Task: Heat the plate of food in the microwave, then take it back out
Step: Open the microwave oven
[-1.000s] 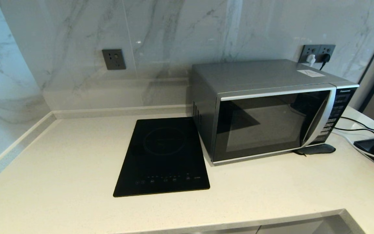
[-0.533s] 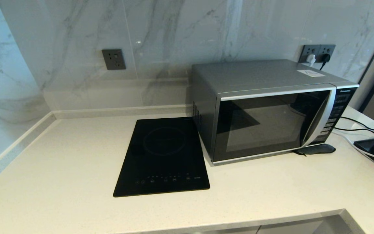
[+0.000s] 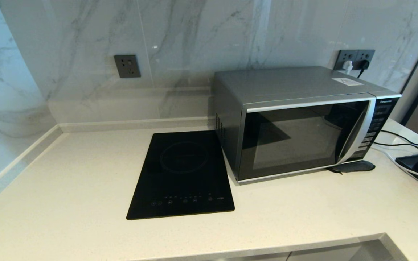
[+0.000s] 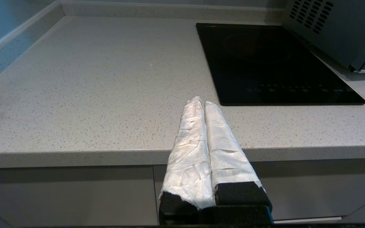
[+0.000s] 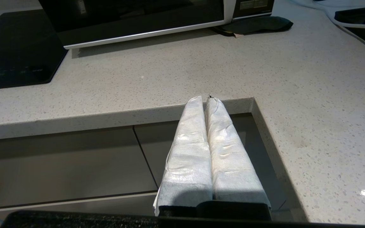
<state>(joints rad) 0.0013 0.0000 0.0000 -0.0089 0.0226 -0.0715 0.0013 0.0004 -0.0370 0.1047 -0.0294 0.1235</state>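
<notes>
The microwave (image 3: 299, 119), a silver-grey box with a dark glass door and curved silver handle, stands on the counter at the right with its door closed. The plate of food is out of view. My left gripper (image 4: 201, 102) is shut and empty, held low in front of the counter's front edge, left of the hob. My right gripper (image 5: 205, 98) is shut and empty too, in front of the counter edge below the microwave (image 5: 138, 15). Neither gripper appears in the head view.
A flat black induction hob (image 3: 181, 174) lies left of the microwave. A dark pad (image 3: 354, 166) sits under the microwave's right front corner. Cables (image 3: 397, 141) and a black appliance base (image 3: 417, 165) lie at the far right. The counter (image 3: 67, 181) comes forward at the right, making an inner corner in its front edge.
</notes>
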